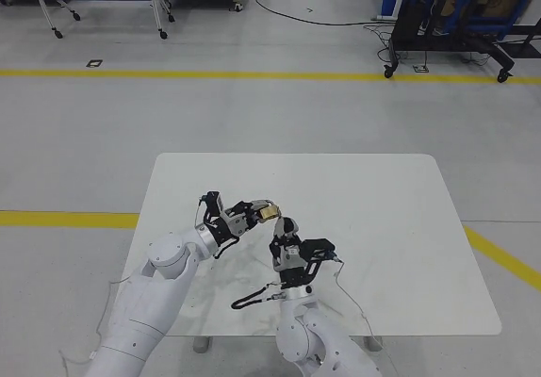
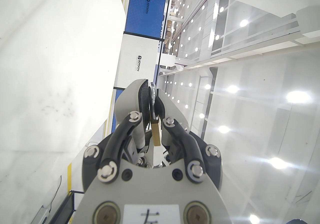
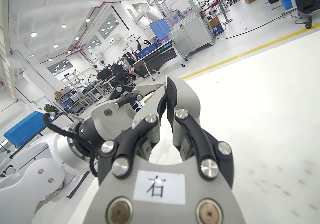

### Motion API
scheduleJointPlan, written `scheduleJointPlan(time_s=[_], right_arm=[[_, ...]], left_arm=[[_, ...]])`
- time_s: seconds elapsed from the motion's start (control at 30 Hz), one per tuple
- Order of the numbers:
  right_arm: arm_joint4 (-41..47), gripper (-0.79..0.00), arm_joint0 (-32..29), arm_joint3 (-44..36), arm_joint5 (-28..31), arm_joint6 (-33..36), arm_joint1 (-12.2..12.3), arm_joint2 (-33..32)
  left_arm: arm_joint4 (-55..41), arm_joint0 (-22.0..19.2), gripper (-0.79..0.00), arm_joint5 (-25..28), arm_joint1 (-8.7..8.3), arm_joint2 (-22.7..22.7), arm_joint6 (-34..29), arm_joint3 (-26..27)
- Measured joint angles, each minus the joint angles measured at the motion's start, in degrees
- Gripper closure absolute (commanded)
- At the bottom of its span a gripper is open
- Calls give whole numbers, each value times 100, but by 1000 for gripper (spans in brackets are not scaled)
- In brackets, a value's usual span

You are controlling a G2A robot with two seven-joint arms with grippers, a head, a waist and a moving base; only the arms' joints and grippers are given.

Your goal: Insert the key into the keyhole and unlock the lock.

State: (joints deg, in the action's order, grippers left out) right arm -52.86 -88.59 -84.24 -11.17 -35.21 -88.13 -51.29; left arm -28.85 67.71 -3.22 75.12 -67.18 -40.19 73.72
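A brass padlock [image 1: 269,212] is held above the middle of the white table [image 1: 393,245]. My left gripper [image 1: 255,211] is shut on it. In the left wrist view the dark shackle is pinched between the pads of the left gripper [image 2: 151,90], and the brass body [image 2: 156,133] points back toward the wrist. My right gripper [image 1: 285,229] sits just in front of the lock, tips toward it. In the right wrist view the right gripper [image 3: 167,85] is shut on a thin silvery key blade [image 3: 165,84] that pokes from its tips. Beyond it is the left gripper [image 3: 130,97].
A black cable [image 1: 252,300] loops over the table near its front edge, below the two grippers. The table's far half and right side are bare white surface. Yellow floor lines run behind and beside the table.
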Motion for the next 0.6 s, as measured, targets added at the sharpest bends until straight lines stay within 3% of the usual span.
scheduleJointPlan(time_s=[0.23, 0.4, 0.6], right_arm=[[-56, 0, -60, -43, 67, 77, -6, -34], [501, 0, -251, -341, 487, 289, 7, -199], [1899, 0, -616, -848, 1169, 1562, 102, -673]], left_arm=[[-54, -3, 0, 41, -4, -1, -16, -35], [-109, -33, 0, 181, -2, -10, -23, -133], [-219, -150, 0, 835, 49, 58, 9, -544]])
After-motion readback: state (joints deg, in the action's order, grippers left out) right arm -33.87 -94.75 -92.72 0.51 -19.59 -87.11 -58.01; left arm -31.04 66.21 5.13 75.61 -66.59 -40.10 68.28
